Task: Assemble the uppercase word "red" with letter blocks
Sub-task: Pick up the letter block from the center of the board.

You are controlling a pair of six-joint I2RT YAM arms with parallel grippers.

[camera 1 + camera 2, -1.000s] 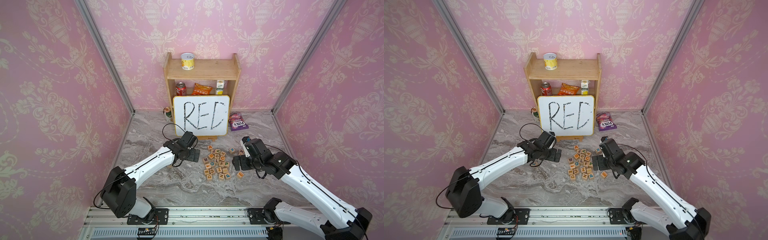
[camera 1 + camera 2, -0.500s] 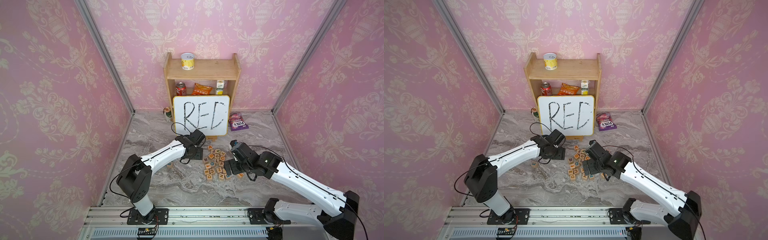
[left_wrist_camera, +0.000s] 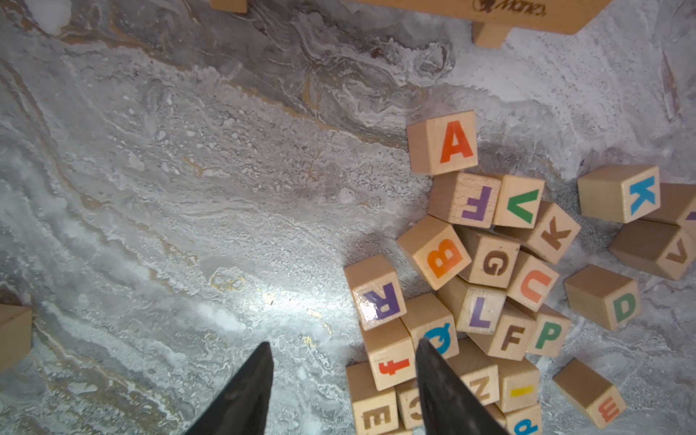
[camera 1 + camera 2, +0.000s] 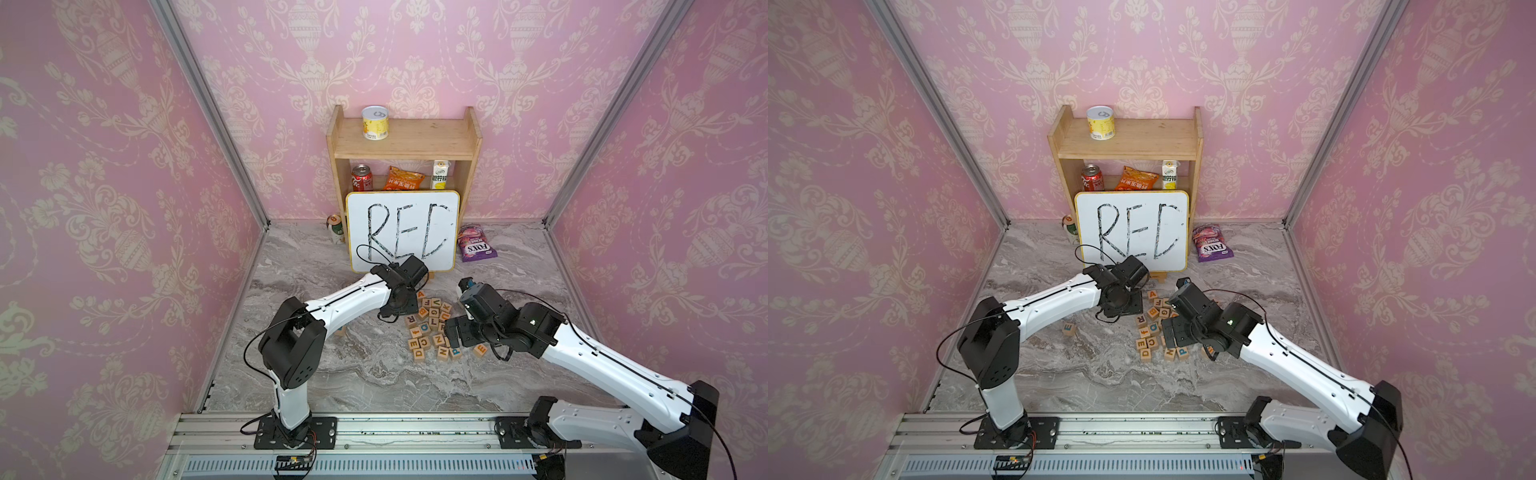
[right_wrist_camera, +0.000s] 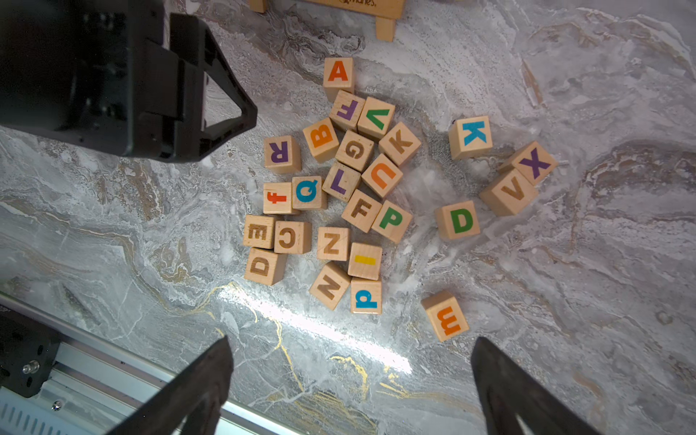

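The letter blocks (image 5: pixel 354 150) lie in a loose pile on the marble table, seen in both top views and both wrist views. The purple R block (image 3: pixel 378 297) sits at the pile's left edge (image 4: pixel 410 319), and the green D block (image 5: pixel 458 220) lies apart on its right side. A lone E block (image 4: pixel 1068 329) rests left of the pile. My left gripper (image 3: pixel 343 342) hovers beside the R block, jaws partly narrowed but apart, holding nothing. Above the pile's near side, my right gripper (image 5: pixel 352 339) is wide open and holds nothing.
The whiteboard (image 4: pixel 402 230) reading RED leans on a wooden shelf (image 4: pixel 405 141) behind the pile. A purple snack bag (image 4: pixel 476 245) and a can (image 4: pixel 336 226) flank it. An orange E block (image 5: pixel 446 316) lies near the right gripper. The rail (image 4: pixel 374 432) runs along the front.
My left gripper has moved right to the pile's edge and its jaws have narrowed. My right arm has swung left over the pile's near side, still open.
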